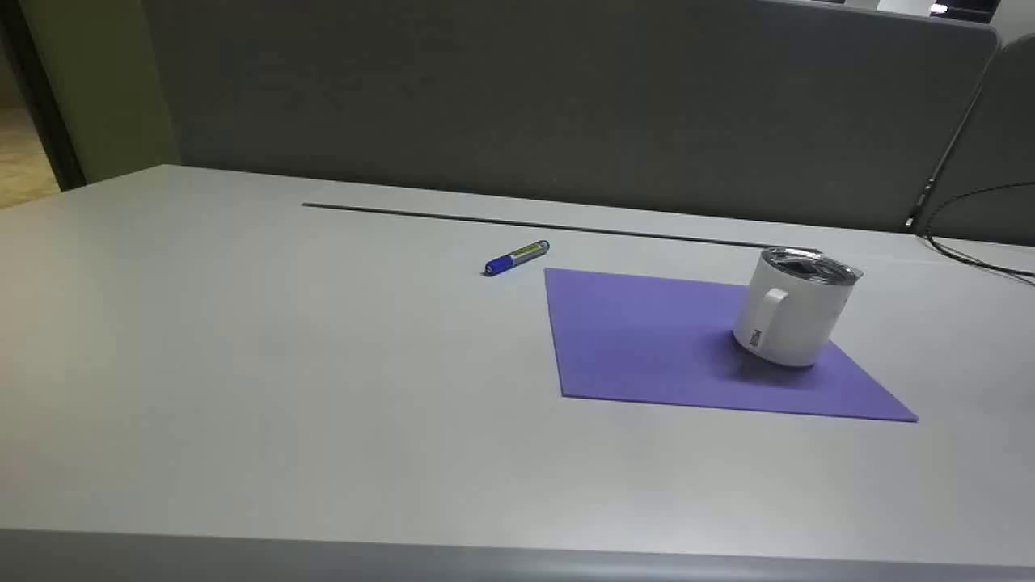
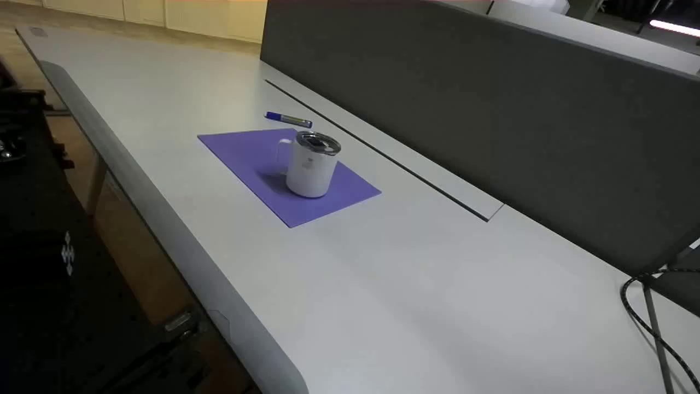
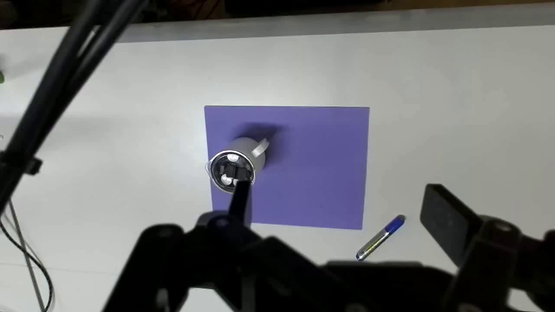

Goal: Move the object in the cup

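Two fingers (image 3: 444,223): stood wide apart, holding nothing; the gripper (image 3: 339,203) showed only in the wrist view.
Pen (image 3: 380,238): presumably the object, it lay just off a corner of the mat (image 3: 321,151), between the fingers in that view, nearer the one off the mat, depth unclear.
Long axis: ran aslant to the mat's edges; a square grip likely called for a wrist turn.
Cup (image 1: 792,323): stood upright on the mat, toward the end away from the pen, lid (image 1: 812,267) on.
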